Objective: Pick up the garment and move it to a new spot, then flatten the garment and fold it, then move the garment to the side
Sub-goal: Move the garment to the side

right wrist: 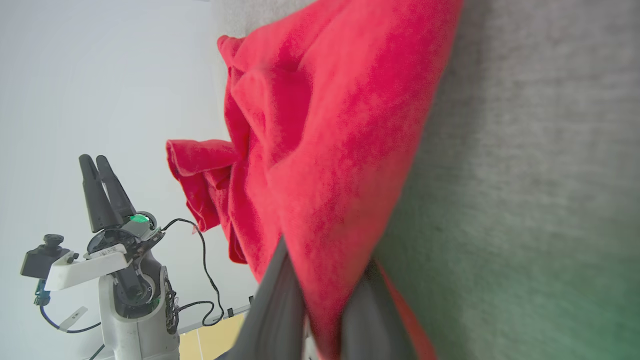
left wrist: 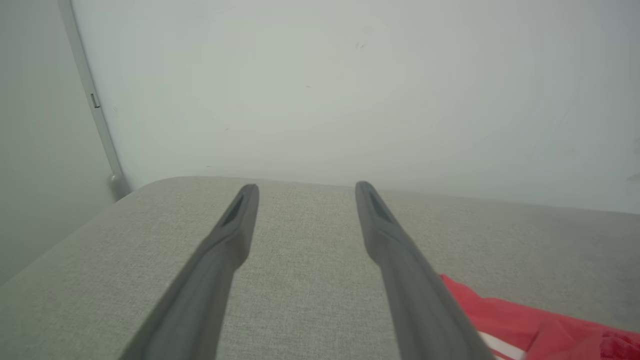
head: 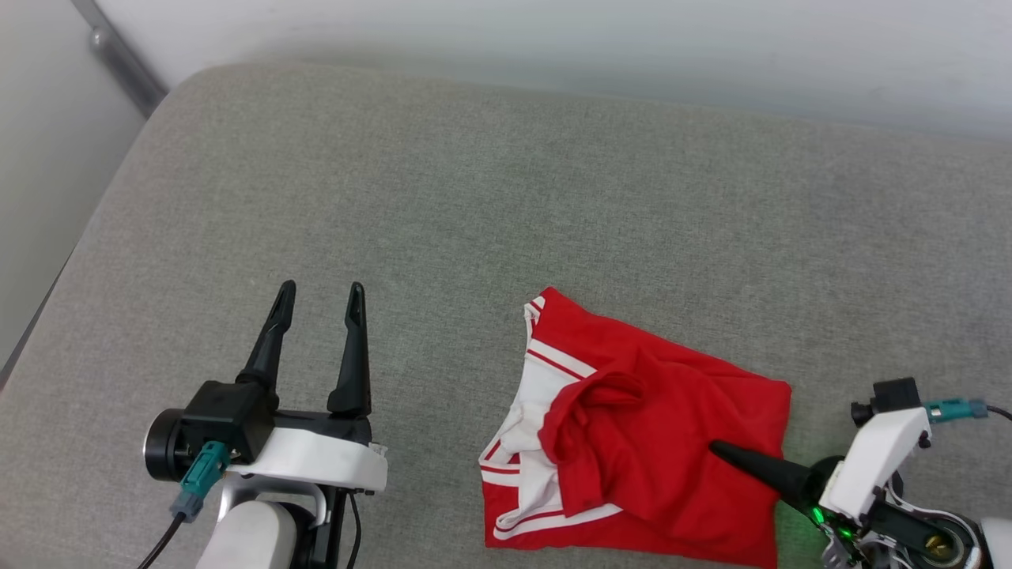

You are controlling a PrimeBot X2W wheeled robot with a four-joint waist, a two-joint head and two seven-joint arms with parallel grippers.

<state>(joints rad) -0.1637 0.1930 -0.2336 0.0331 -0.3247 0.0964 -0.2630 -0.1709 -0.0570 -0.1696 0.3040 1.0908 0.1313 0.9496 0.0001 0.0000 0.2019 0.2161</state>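
A grey woven-fabric cushion (head: 474, 197) with a rounded corner sits against a plain pale wall (head: 553, 39). A slim metal rail (head: 118, 55) runs down beside that corner. The light is soft and even.

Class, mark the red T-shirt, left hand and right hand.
red T-shirt (head: 672, 427), head view, red body panel.
left hand (head: 322, 286), head view, between open fingertips.
right hand (right wrist: 327, 255), right wrist view, between fingertips pinching cloth.

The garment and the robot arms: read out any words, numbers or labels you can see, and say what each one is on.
None can be read.
garment: only plain red cloth and white striped trim face up; no letters or numbers.
label below the left gripper, right wrist view: dark marks, too small to read.
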